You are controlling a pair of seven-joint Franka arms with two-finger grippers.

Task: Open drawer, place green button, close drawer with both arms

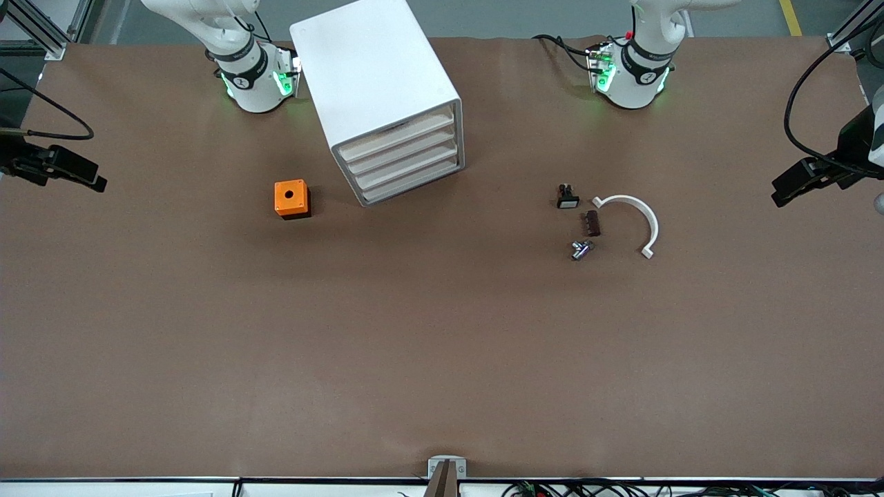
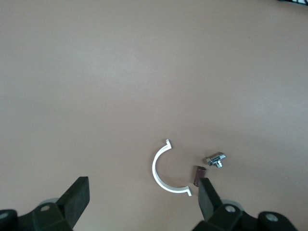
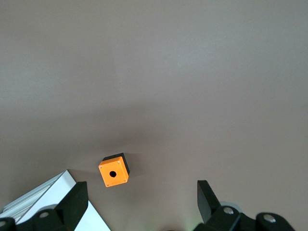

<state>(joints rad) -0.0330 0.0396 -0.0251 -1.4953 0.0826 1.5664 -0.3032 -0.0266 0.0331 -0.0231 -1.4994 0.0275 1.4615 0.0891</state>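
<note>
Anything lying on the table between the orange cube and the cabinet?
No: in the front view only bare brown table separates the orange cube from the cabinet.

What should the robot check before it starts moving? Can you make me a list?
1. Drawers in the cabinet shut: ok, all four are closed.
2. Left gripper open and empty, over the left arm's end of the table: ok.
3. Right gripper open and empty, over the right arm's end: ok.
4. Green button spotted: cannot tell; no green shows among the small parts beside the white arc.
5. Orange cube away from the drawer fronts: ok.
</note>
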